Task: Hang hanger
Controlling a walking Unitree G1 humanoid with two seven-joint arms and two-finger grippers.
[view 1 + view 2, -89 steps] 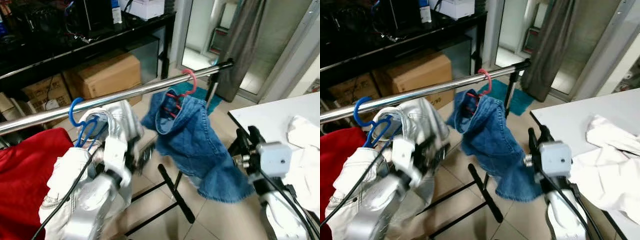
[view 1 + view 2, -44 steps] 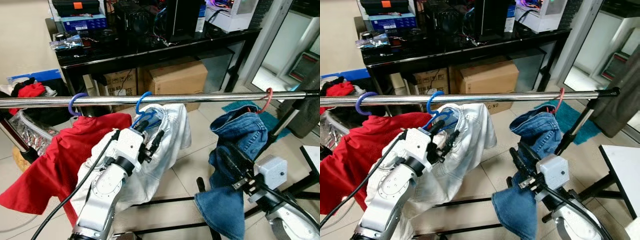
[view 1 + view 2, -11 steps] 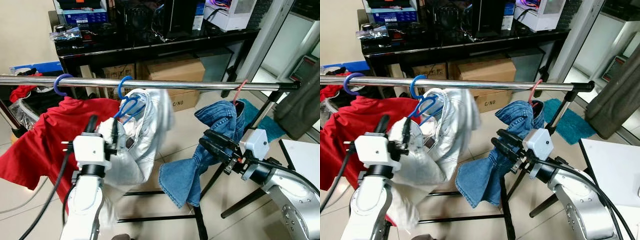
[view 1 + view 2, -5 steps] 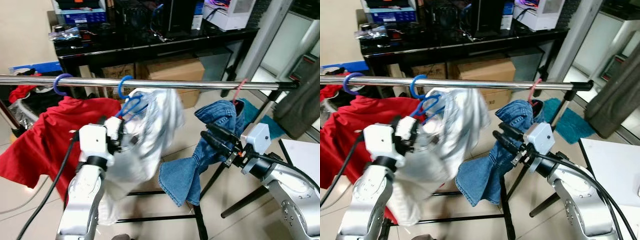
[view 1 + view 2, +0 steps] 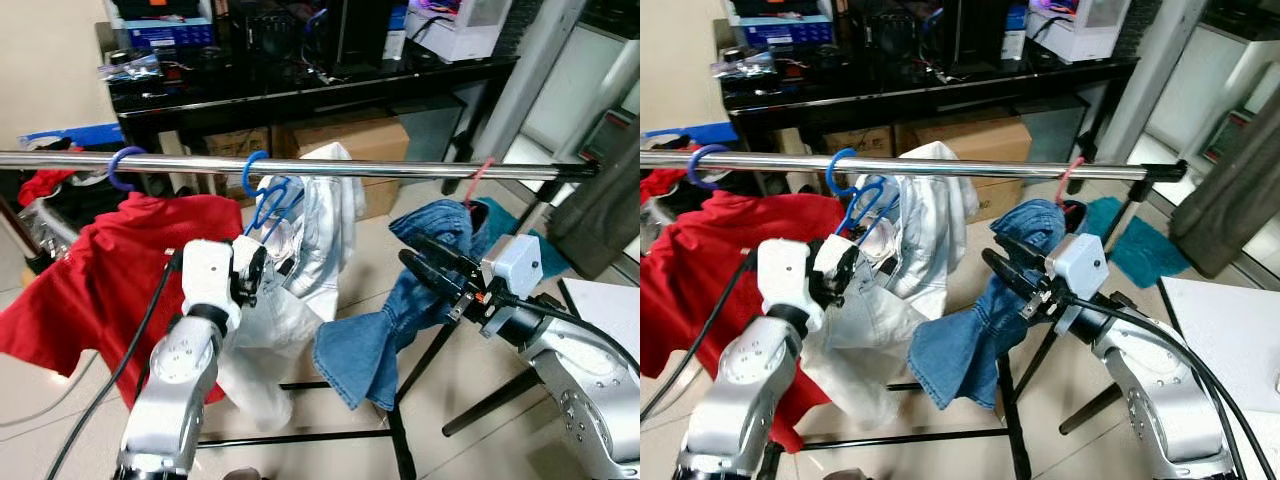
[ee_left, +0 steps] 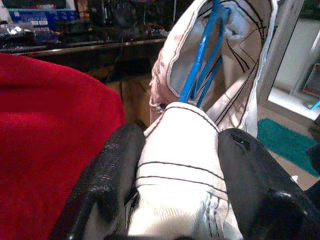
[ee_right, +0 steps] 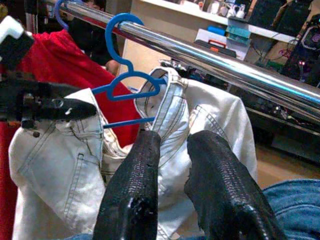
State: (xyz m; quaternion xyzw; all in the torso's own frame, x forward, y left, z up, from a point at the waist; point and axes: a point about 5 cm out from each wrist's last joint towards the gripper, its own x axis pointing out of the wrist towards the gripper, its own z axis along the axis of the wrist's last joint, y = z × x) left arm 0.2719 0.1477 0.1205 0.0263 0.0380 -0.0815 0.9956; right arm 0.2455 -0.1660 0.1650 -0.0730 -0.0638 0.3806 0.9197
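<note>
Left gripper, mine, pinches a fold of the white denim garment between its two black fingers, just below the blue hanger. That hanger's hook sits over the chrome rail, beside a purple hook carrying the red shirt; its lower bar shows across the open waist. My right gripper hovers with fingers slightly parted, holding nothing, against the blue jeans on a pink hanger, mostly hidden by denim.
</note>
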